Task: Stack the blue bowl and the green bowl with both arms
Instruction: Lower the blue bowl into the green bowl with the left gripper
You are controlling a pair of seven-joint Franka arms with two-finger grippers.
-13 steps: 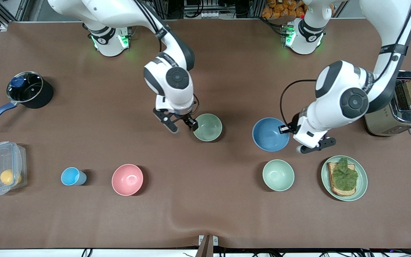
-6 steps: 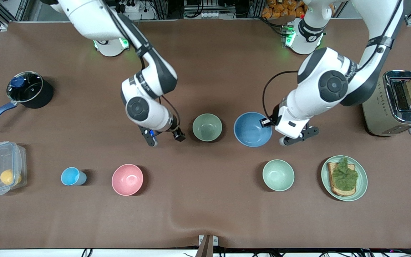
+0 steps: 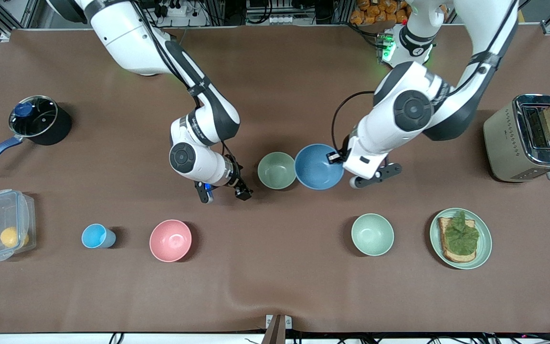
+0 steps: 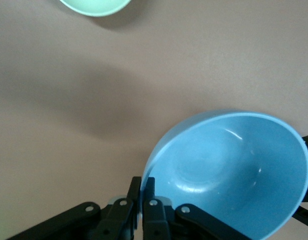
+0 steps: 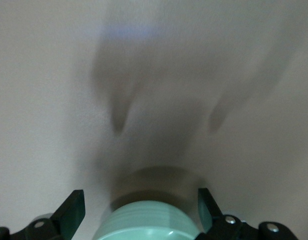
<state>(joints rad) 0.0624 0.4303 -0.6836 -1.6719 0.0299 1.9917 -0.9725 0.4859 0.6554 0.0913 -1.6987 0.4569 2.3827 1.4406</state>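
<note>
Left gripper (image 4: pixel 142 200) is pinched tight on the blue bowl (image 3: pixel 318 166) rim, holding it tilted right beside the green bowl (image 3: pixel 277 170). Right gripper (image 3: pixel 222 192) hangs wide open, empty, over bare desk (image 3: pixel 275 286), its arm covering part of it.

The left gripper (image 3: pixel 339 156) has carried the blue bowl (image 3: pixel 318 167) toward the green bowl (image 3: pixel 277 170), apparently overlapping its rim; the right gripper (image 3: pixel 222 192) has drawn away, spread wide.
</note>
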